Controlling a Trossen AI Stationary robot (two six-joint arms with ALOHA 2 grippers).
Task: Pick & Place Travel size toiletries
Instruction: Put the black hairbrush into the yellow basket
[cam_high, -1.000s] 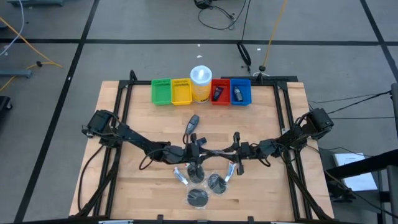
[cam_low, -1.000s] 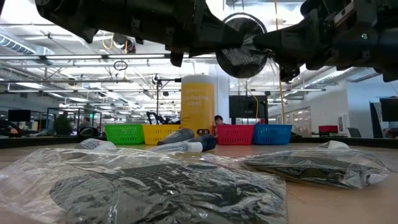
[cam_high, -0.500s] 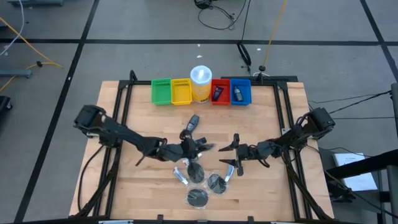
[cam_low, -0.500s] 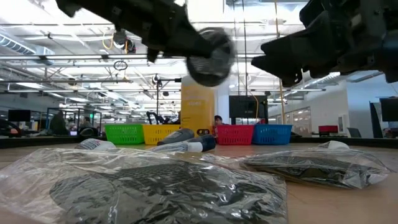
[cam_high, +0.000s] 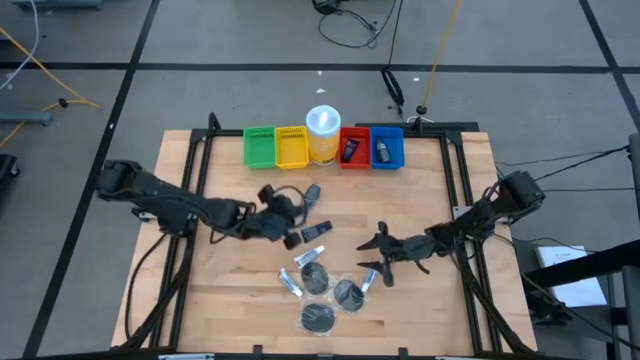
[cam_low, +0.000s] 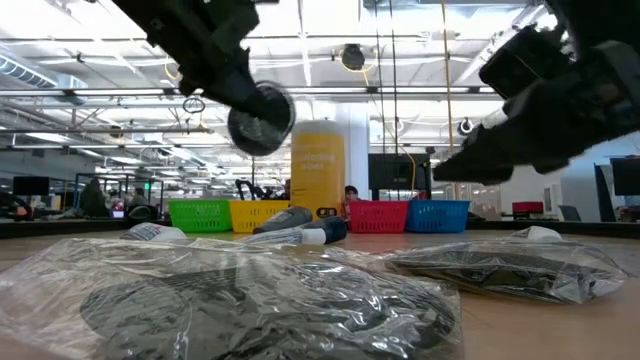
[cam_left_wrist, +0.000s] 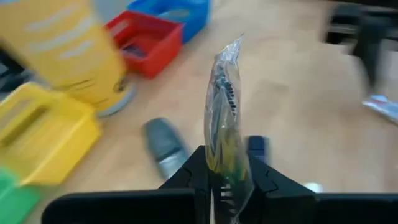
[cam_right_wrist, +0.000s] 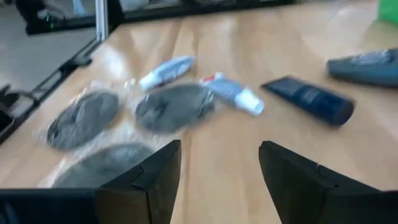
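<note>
My left gripper (cam_high: 285, 218) is over the table's middle left, shut on a dark round disc in a clear bag (cam_low: 260, 118), which shows edge-on in the left wrist view (cam_left_wrist: 224, 106). My right gripper (cam_high: 376, 255) hangs open right of centre, above the table (cam_right_wrist: 217, 177). Three more bagged discs (cam_high: 314, 278) (cam_high: 347, 294) (cam_high: 318, 317) lie flat near the near edge. Around them lie little white tubes (cam_high: 308, 257) (cam_high: 291, 284) (cam_high: 368, 278). A grey bottle (cam_high: 311, 194) and a dark blue tube (cam_high: 318, 231) lie farther back. My left gripper pinches the bagged disc between its two fingers at the bag's lower edge (cam_left_wrist: 219, 163). The bag stands edge-on out of the fingers. In the low view the disc is lifted clear of the table and hangs just below the slanting fingers (cam_low: 232, 80).
Along the far edge stand a green bin (cam_high: 259, 146), a yellow bin (cam_high: 292, 146), a white cylinder with a yellow base (cam_high: 323, 133), a red bin (cam_high: 354, 148) and a blue bin (cam_high: 387, 147); the red and blue bins hold dark items. Bare wood (cam_high: 430, 190) lies toward the far right.
The two grippers stood together at the table's middle with the bagged disc between them. My left gripper has carried the disc away toward the left and far side, still lifted. My right gripper has drawn back slightly toward the right edge.
</note>
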